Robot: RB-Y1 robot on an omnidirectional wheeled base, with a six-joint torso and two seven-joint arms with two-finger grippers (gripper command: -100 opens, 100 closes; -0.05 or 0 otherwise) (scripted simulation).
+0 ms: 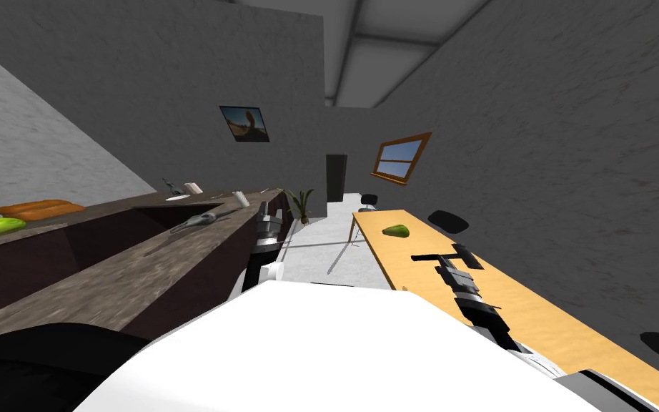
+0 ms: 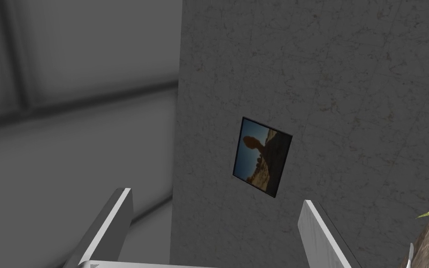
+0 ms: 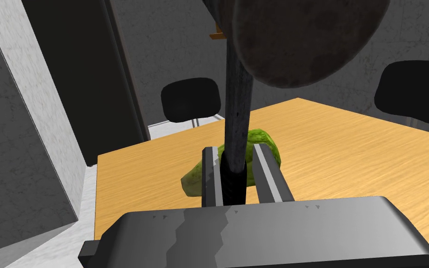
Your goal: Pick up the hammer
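Gripping hammer [image 3: 237,107] low on handle, right gripper [image 3: 234,150] fingers narrow, pinching it above table [image 3: 348,153]; stiff, likely top-heavy, may swing, so hold nearer head seems steadier; left gripper [image 2: 214,197] fingers wide, empty

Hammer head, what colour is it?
On the hammer, the head is dark mottled brown; the right wrist view shows it best.

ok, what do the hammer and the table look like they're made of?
Hammer: the head is dark brown, mottled and matte, likely rusty metal. The shaft is dull grey, either metal or weathered wood, can't tell. There's a black ribbed grip, maybe rubber, where the right claw is shut on it.
Table: yellow-orange with wavy grain and a matte finish, looks like wood.
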